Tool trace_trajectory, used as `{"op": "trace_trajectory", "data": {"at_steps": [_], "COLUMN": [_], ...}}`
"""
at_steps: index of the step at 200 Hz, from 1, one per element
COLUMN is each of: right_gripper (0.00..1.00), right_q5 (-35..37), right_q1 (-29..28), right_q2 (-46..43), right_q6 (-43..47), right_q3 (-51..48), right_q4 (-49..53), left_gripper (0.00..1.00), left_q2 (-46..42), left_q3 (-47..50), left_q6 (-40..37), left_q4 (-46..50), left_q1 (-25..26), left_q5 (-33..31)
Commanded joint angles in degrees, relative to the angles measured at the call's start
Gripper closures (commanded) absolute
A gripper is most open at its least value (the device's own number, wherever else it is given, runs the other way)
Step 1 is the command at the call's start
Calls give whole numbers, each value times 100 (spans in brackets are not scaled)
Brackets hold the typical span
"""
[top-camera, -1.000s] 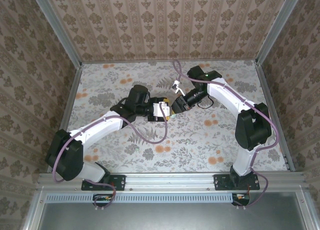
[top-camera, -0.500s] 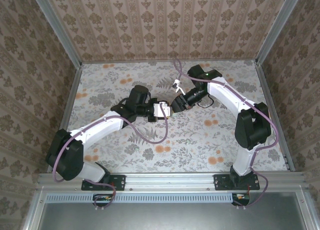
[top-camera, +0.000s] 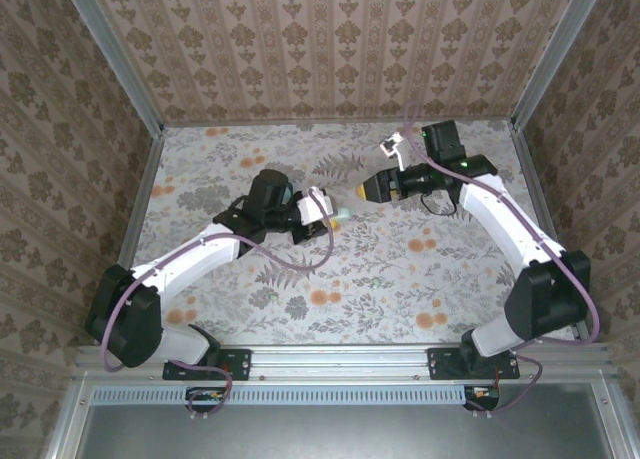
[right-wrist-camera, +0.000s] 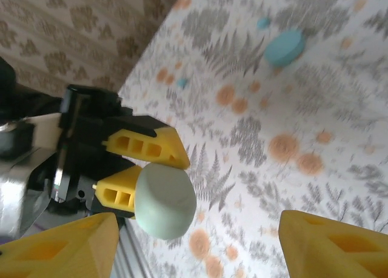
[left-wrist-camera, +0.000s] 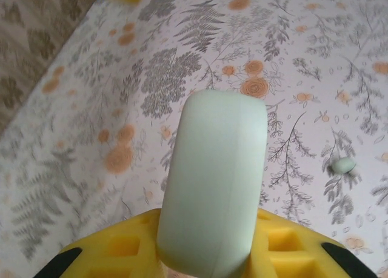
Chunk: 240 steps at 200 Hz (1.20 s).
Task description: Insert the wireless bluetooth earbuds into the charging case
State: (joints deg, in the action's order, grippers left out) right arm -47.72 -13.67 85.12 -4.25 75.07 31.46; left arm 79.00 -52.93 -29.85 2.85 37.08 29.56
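Note:
My left gripper (left-wrist-camera: 209,244) is shut on a mint-green oval charging case (left-wrist-camera: 215,181), which stands up between its yellow fingers above the table. From above, the left gripper (top-camera: 325,211) holds the case (top-camera: 341,217) near the table's middle. In the right wrist view the same case (right-wrist-camera: 165,200) sits in the left gripper's jaws. My right gripper (right-wrist-camera: 200,241) is open and apart from it, and from above the right gripper (top-camera: 362,191) hangs up and to the right of the case. Two tiny light-blue earbuds (right-wrist-camera: 263,23) (right-wrist-camera: 182,83) lie on the table, and a pale bit (left-wrist-camera: 344,165) lies right of the case.
A teal-blue oval case (right-wrist-camera: 285,46) lies on the floral tabletop (top-camera: 420,279) next to one earbud. Patterned walls close the table at the back and on both sides. The right arm's elbow (top-camera: 545,299) stands near the right wall.
The left gripper has closed on the mint-green case. The right gripper has opened, let the case go and drawn back up and to the right.

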Motion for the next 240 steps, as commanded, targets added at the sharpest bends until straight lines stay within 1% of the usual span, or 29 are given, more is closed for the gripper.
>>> {"op": "trace_trajectory", "data": {"at_steps": [1, 15, 20, 24, 40, 66, 96, 102, 120, 151, 167, 181, 189, 216, 226, 240], "right_gripper": [28, 28, 28, 28, 27, 25, 25, 25, 25, 27, 32, 38, 43, 66, 72, 76], "right_q5": [140, 36, -24, -66, -207, -311, -538, -606, -722, -795, -841, -877, -895, -968, -945, -828], "right_q1": [-1, -10, -13, -11, -42, -207, -450, -485, -607, -768, -797, -797, -795, -810, -814, -821], "right_q2": [-359, -496, -497, -688, -810, -817, -575, -381, -226, -159, -117, -68, -34, 65, 88, 108], "right_q6": [-512, -748, -831, -887, -1007, -810, -664, -659, -683, -734, -772, -797, -831, -1020, -1148, -1401], "right_q3": [-528, -930, -1060, -1150, -1396, -1369, -1036, -961, -795, -643, -587, -546, -521, -476, -484, -499], "right_q4": [-1198, -1743, -1952, -2105, -2567, -2669, -2600, -2593, -2597, -2688, -2707, -2707, -2716, -2832, -2913, -3029], "left_gripper": [76, 78, 79, 81, 84, 84, 84, 84, 84, 83, 83, 83, 83, 82, 80, 76], "left_q2": [0, 96, 132, 162, 249, 311, 409, 421, 436, 438, 440, 440, 442, 479, 493, 500], "left_q3": [-59, -221, -274, -312, -491, -813, -1126, -1175, -1261, -1343, -1363, -1382, -1379, -1443, -1457, -1454], "left_q6": [1525, 2135, 2288, 2397, 2726, 2964, 3240, 3316, 3504, 3543, 3535, 3517, 3507, 3402, 3372, 3338], "left_q4": [-60, 4, 20, 21, 78, 305, 459, 461, 460, 578, 626, 675, 681, 831, 874, 892], "left_q1": [-293, -526, -609, -663, -833, -932, -956, -954, -956, -957, -951, -953, -956, -957, -958, -985], "left_q5": [344, 669, 980, 1131, 1691, 2387, 3081, 3187, 3442, 3568, 3608, 3639, 3656, 3675, 3659, 3601]}}
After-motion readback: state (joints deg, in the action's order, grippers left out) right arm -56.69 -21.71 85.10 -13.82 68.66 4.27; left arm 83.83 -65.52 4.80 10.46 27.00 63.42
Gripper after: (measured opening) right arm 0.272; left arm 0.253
